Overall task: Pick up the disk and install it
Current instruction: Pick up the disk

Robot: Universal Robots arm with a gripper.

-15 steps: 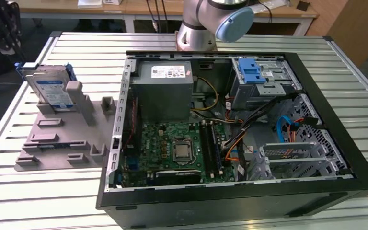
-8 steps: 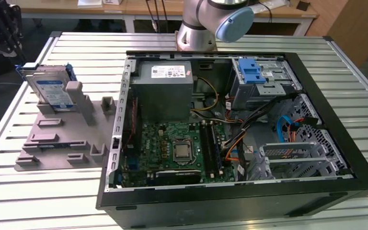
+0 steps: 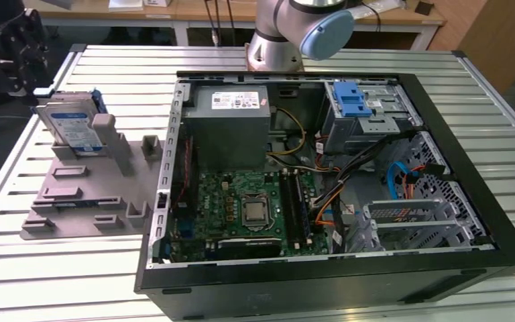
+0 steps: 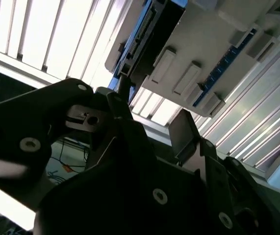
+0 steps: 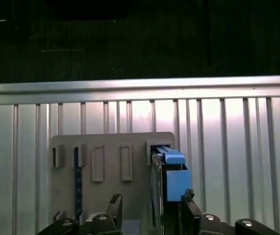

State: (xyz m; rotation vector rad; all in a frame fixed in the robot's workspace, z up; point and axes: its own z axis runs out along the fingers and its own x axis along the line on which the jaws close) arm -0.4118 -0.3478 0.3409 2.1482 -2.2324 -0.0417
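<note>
Exterior view: slatted metal table (image 3: 61, 268), disk (image 3: 70, 127), desks (image 3: 195, 10) behind.

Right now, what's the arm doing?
The gripper is open and poised at the disk, which stands on edge in the grey fixture on the slatted table, not yet gripped. The open PC case sits beside the fixture, with the blue-latched drive cage inside.

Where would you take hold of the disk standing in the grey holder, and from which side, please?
I'd pinch the disk across its thin body, one finger on the labelled face and one on the back, near the upper edge. It stands on edge in the grey holder, whose slot and post cover its lower part, so coming down from above looks clearest.
</note>
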